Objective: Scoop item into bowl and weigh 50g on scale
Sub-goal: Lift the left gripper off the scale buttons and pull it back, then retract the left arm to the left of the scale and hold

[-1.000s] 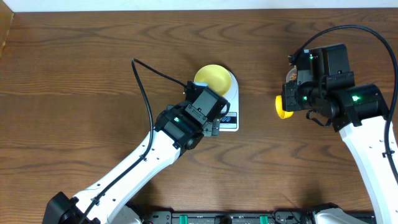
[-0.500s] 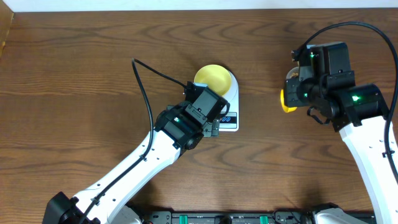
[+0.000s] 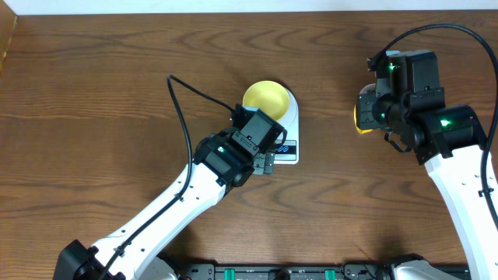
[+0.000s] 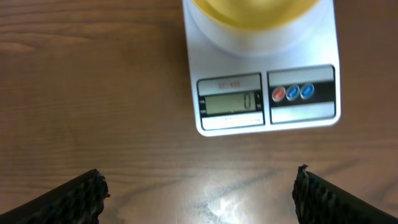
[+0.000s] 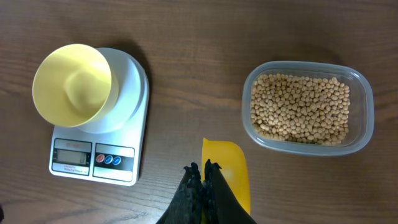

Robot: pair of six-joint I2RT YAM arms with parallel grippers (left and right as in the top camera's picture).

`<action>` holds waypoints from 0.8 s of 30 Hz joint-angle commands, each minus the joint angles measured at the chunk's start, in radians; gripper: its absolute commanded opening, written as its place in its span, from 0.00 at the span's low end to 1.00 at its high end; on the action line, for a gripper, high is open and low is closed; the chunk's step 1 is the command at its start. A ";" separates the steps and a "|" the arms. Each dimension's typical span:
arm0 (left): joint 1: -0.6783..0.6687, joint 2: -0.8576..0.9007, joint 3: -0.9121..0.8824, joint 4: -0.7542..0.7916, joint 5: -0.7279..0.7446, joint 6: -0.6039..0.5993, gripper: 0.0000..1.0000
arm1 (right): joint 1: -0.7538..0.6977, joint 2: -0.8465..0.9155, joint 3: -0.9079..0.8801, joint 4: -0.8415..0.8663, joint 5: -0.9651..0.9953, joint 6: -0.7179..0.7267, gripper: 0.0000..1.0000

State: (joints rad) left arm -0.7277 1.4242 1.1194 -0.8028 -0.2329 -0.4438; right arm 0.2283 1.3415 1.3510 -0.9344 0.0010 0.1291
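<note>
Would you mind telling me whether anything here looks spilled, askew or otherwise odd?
Nothing stands out. The empty bowl sits on the scale, which reads zero. The beans are all inside their container, with none spilled, and the right gripper holds an empty scoop.

Upper bowl (image 4: 252,14) beyond the left-wrist view's top edge; scoop (image 3: 358,118) mostly beneath the right arm (image 3: 445,134).

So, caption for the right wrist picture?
Empty bowl on the scale, beans in their tub, scoop in the jaws.
</note>
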 commanded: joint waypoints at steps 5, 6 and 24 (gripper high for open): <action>0.005 -0.082 -0.002 -0.034 0.252 0.246 0.98 | -0.007 0.005 0.014 -0.006 0.016 0.012 0.01; 0.005 -0.103 -0.002 -0.042 0.251 0.252 0.98 | -0.007 0.005 0.014 -0.009 0.016 0.012 0.01; 0.224 -0.521 -0.058 -0.060 0.469 0.546 0.98 | -0.007 0.005 0.014 -0.024 0.016 0.011 0.01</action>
State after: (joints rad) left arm -0.5575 0.9474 1.1099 -0.8742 0.1135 0.0025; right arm 0.2283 1.3415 1.3510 -0.9565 0.0010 0.1291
